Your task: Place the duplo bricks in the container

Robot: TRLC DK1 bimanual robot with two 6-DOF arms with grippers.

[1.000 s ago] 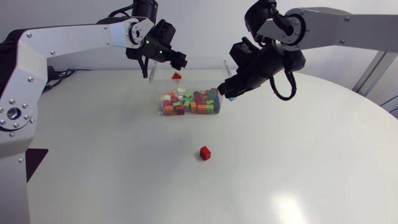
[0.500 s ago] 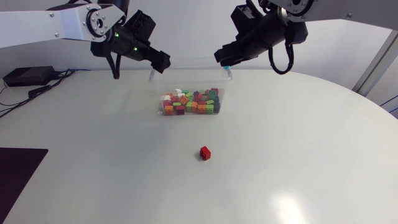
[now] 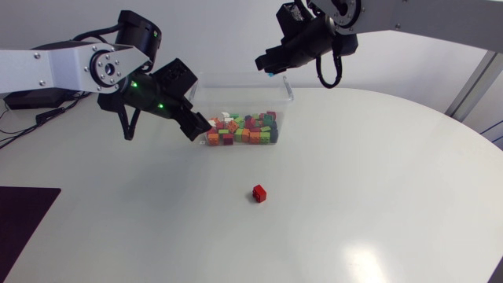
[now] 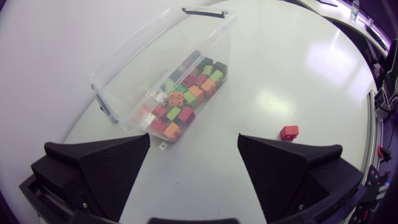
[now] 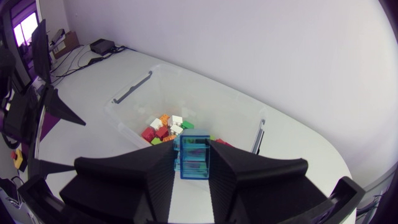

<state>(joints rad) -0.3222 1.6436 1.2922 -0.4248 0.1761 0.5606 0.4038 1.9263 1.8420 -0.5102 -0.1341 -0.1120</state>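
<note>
A clear plastic container point(image 3: 236, 85) at the table's back holds several coloured duplo bricks point(image 3: 240, 130). One red brick point(image 3: 259, 192) lies alone on the table in front of it. My left gripper point(image 3: 199, 126) hangs open and empty at the container's front left corner. In the left wrist view its fingers point(image 4: 99, 168) stand wide apart point(image 4: 193, 155), with the container point(image 4: 143, 56) ahead and the red brick point(image 4: 288, 132) off to one side. My right gripper point(image 3: 267, 67) is high above the container's back right, shut on a light blue brick point(image 5: 194, 157).
A black pad point(image 3: 23, 208) lies at the table's left edge. The container's dark handle clips point(image 5: 132, 87) show on its short ends. White tabletop stretches around the lone red brick and to the right.
My left gripper swung from above the container down to its front left corner and opened wider. My right gripper rose and moved left over the container's back, keeping the blue brick.
</note>
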